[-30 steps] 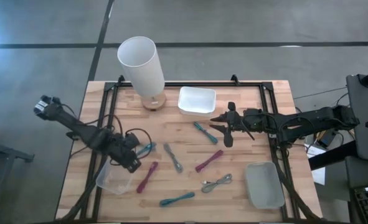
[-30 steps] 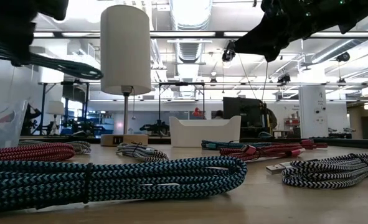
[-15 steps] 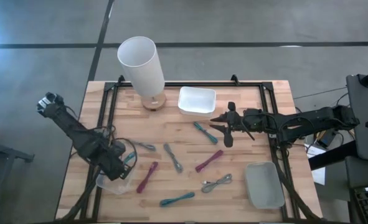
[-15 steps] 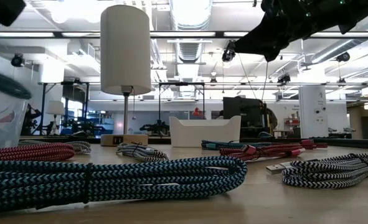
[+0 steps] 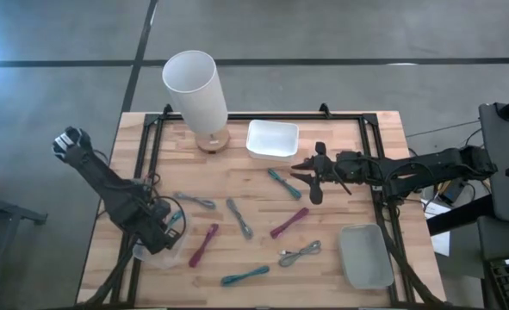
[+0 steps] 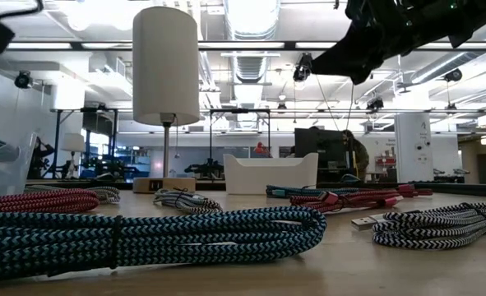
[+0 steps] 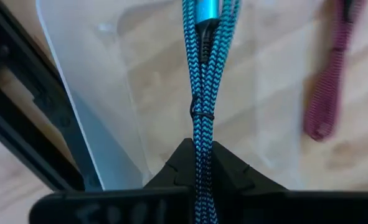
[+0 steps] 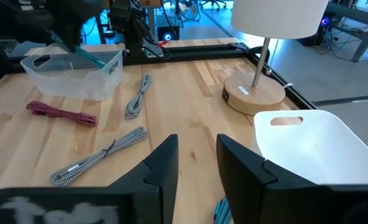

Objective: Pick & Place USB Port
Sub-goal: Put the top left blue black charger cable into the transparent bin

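My left gripper (image 5: 161, 231) is shut on a blue braided cable bundle (image 7: 202, 81) with a blue metal plug. It hangs over the clear plastic bin (image 5: 151, 252) at the table's near-left corner. In the right wrist view the bin (image 8: 71, 70) shows far off with the cable (image 8: 78, 46) above it. My right gripper (image 5: 310, 182) is open and hovers mid-table beside a teal cable (image 5: 282, 182). Several more bundled cables lie flat on the wood: three grey (image 5: 239, 217), two maroon (image 5: 204, 244), another teal (image 5: 245, 275). My left gripper pinches the blue cable bundle between its two fingers, just behind the small black tie (image 7: 200, 134). The bundle runs along the fingers and sticks out past their tips. It is lifted clear, its plug end over the clear bin's floor (image 7: 252, 112).
A white lamp (image 5: 195, 90) stands at the far edge with a white tray (image 5: 272, 139) beside it. A grey-clear bin (image 5: 364, 257) sits near-right. Black frame rails (image 5: 142, 155) run along the table's sides. The nearest teal cable (image 6: 144, 230) fills the low view's foreground.
My left gripper has carried the blue cable from the middle-left of the table toward the near-left corner and down, ending over the clear bin. It has stayed shut on the cable. The right arm has kept still.
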Robot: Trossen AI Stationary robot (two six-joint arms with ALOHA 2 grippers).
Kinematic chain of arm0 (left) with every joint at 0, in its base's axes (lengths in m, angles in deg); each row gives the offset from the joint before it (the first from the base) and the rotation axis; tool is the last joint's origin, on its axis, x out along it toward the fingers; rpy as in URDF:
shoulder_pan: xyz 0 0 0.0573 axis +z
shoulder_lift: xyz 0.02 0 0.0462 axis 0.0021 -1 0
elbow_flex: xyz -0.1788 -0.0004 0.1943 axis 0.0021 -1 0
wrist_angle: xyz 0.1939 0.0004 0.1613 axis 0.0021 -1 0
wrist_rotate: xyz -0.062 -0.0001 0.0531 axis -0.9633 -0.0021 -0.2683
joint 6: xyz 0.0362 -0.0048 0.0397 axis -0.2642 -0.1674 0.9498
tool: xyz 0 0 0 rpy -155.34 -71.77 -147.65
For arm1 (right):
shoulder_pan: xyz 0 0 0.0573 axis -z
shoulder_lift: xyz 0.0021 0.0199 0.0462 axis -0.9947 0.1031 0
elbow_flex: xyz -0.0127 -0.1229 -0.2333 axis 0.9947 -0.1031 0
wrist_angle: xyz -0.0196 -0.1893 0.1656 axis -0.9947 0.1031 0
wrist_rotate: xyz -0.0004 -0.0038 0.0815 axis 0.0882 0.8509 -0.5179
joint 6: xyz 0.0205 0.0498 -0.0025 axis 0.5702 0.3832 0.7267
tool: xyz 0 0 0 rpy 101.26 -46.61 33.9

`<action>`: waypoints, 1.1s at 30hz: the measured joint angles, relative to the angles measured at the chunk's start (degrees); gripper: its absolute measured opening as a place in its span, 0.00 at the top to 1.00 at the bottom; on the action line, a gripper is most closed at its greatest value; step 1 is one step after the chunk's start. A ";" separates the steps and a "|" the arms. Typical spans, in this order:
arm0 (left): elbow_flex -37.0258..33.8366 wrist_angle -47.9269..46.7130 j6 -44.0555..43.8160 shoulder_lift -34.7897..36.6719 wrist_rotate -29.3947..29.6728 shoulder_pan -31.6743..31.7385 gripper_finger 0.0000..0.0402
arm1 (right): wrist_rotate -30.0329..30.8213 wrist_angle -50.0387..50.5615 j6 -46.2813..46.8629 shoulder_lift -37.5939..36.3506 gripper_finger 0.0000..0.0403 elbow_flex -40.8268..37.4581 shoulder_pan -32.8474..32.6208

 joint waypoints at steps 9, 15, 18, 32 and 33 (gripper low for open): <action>-12.17 17.98 -0.40 0.00 2.09 0.04 0.91 | 0.02 -0.04 0.30 0.00 0.74 -0.42 0.02; -17.33 25.36 -1.05 0.20 1.76 0.02 0.90 | 0.02 -0.08 0.34 0.00 0.74 -0.42 0.02; -17.90 25.89 -2.21 0.29 1.88 0.12 0.88 | 0.02 -0.11 0.38 0.00 0.75 -0.42 0.01; -16.67 25.46 -1.31 0.13 2.01 0.11 0.81 | 0.02 -0.15 0.32 0.00 0.75 -0.42 0.00; -16.62 25.56 -0.69 0.13 1.99 0.11 0.81 | 0.02 -0.15 0.34 0.00 0.75 -0.42 0.02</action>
